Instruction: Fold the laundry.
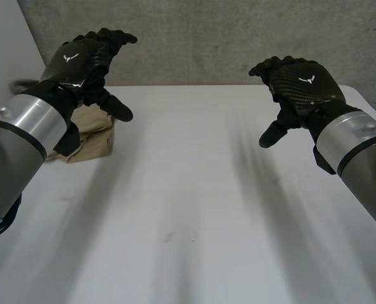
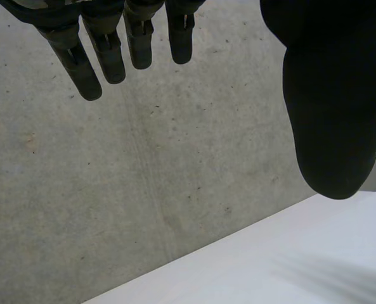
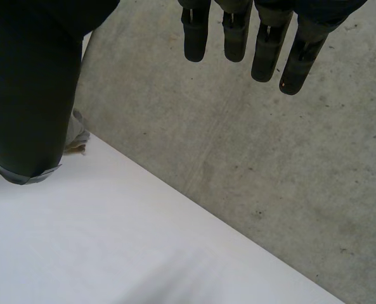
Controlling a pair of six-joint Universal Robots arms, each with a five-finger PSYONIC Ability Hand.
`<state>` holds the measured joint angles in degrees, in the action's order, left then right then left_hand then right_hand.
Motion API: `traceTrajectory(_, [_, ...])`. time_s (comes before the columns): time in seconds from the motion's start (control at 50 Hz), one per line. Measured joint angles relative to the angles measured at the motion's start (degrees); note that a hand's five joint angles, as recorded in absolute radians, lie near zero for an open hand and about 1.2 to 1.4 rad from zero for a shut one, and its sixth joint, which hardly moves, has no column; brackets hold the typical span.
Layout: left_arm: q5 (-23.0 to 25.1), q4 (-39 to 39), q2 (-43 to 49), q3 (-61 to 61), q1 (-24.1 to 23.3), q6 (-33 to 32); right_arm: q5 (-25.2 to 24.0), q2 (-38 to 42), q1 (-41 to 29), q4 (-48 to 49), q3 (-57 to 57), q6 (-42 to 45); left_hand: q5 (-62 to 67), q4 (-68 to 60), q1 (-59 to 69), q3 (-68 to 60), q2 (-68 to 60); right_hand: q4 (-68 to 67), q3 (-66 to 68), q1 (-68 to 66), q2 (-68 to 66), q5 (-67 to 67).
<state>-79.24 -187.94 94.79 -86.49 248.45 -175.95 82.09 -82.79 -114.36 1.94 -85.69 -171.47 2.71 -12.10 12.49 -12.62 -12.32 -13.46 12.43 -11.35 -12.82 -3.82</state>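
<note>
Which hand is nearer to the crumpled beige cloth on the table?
Left. The left hand is raised close above the cloth, holding nothing; the right hand is raised far across the table.

Tan cloth (image 1: 96, 136), white table (image 1: 194, 209), grey wall (image 1: 207, 44)

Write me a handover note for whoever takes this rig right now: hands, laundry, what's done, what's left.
Left hand: open, fingers relaxed, holding nothing, raised above the table's far left part.
Right hand: open, holding nothing, raised above the far right part.
Laundry: one tan cloth lies on the table under the left arm, apart from both hands, partly hidden by that arm.
Done: nothing yet; the cloth lies in an unfolded heap.
Left: this piece still has to be picked up, spread and folded.
</note>
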Motion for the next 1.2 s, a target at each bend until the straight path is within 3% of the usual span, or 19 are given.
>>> traceTrajectory(0.1, [-0.02, 0.02, 0.85, 0.61, 0.13, -2.44, 0.00, 0.00, 0.00, -0.01, 0.03, 0.00, 0.01, 0.00, 0.00, 0.00, 0.00, 0.00, 0.00, 0.00, 0.00, 0.00])
traceTrajectory(0.12, [-0.13, 0.05, 2.78, 1.50, 0.63, -7.41, 0.00, 0.00, 0.01, -0.01, 0.11, 0.00, 0.00, 0.00, 0.00, 0.00, 0.00, 0.00, 0.00, 0.00, 0.00, 0.00])
traceTrajectory(0.22, [-0.43, -0.30, 7.89, 3.57, 3.72, -19.03, 0.00, 0.01, 0.01, 0.01, 0.17, 0.04, 0.00, 0.00, 0.00, 0.00, 0.00, 0.00, 0.00, 0.00, 0.00, 0.00])
traceTrajectory(0.32, [-0.45, -2.56, 15.11, 6.83, 6.81, -25.54, 0.00, 0.08, 0.02, 0.05, 0.18, 0.08, 0.00, 0.00, 0.00, 0.00, 0.00, 0.00, 0.00, 0.00, 0.00, 0.00])
traceTrajectory(0.64, [1.33, -12.44, 44.95, 26.96, 15.00, -29.03, 0.01, 0.30, 0.06, 0.24, -0.05, 0.12, 0.27, -0.74, 0.53, -0.40, -0.64, 0.00, 0.00, 0.00, 0.00, 0.00])
traceTrajectory(0.76, [2.60, -15.63, 54.90, 36.92, 16.10, -32.47, 0.08, 0.96, 0.10, 0.34, -0.09, 0.30, 17.62, -18.25, 19.66, -18.65, -18.99, 0.00, 0.00, 0.00, 0.00, 0.00])
traceTrajectory(0.8, [2.55, -16.21, 56.29, 38.56, 16.22, -32.95, 0.08, 1.33, 0.11, 0.35, -0.05, 0.51, 40.49, -42.56, 44.99, -41.74, -43.40, 0.00, 0.00, 0.00, 0.00, 0.00])
traceTrajectory(0.88, [1.96, -17.48, 56.48, 39.44, 16.03, -33.14, 0.12, 1.99, 0.16, 0.35, 0.02, 0.96, 51.54, -55.63, 51.88, -54.13, -55.33, -0.01, 0.00, 0.00, 0.00, 0.00])
traceTrajectory(0.96, [0.05, -20.27, 53.20, 38.49, 15.34, -32.77, 0.14, 2.72, 0.48, 0.32, 0.07, 1.45, 51.54, -56.53, 51.88, -54.64, -55.95, -0.01, 0.00, 0.00, 0.00, 0.00])
traceTrajectory(1.1, [-5.73, -27.48, 38.49, 35.69, 14.20, -29.11, 0.10, 3.11, 0.96, 0.12, 0.09, 1.80, 51.54, -56.55, 52.21, -55.20, -56.17, -0.01, 0.00, 0.00, 0.00, 0.00])
traceTrajectory(1.2, [-7.24, -29.07, 30.28, 35.51, 13.85, -26.45, 0.02, 3.02, 1.01, 0.00, 0.12, 1.85, 51.54, -56.55, 52.21, -55.20, -56.17, -0.01, 0.00, 0.00, 0.00, 0.00])
